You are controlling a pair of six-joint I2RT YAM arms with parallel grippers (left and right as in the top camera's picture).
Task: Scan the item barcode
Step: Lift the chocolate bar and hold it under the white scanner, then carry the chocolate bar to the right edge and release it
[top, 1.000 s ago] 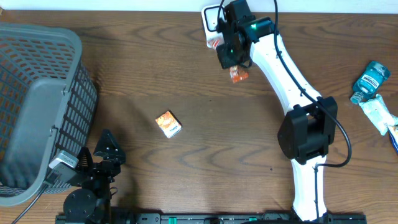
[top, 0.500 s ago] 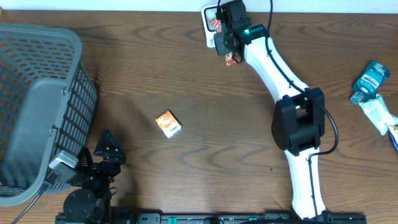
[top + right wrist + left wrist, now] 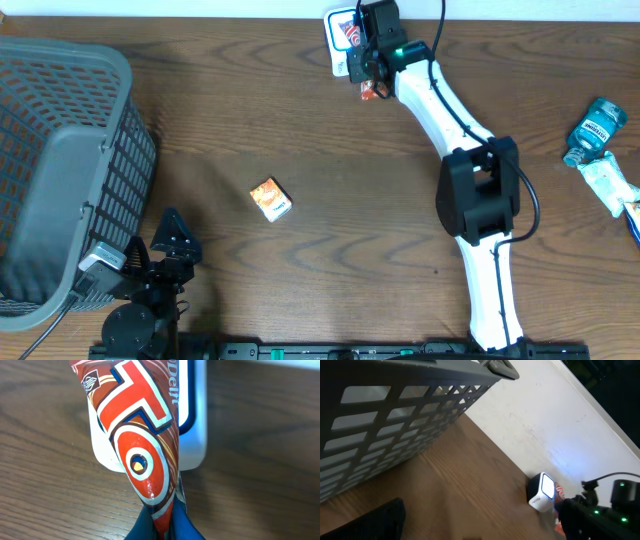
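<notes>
So the right gripper [image 3: 162,529] is clamped shut on the middle of the red packet [image 3: 142,455]. The packet lies right over the scanner [image 3: 197,435], its long axis pointing away from the fingers across the window. The left gripper [image 3: 172,236] sits wide open, well away from the scanner, so I'd say it's the right arm's job.

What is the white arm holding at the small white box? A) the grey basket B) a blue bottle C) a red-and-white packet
C: the right gripper pinches a red-and-white packet in front of the white box, as the right wrist view shows.
</notes>
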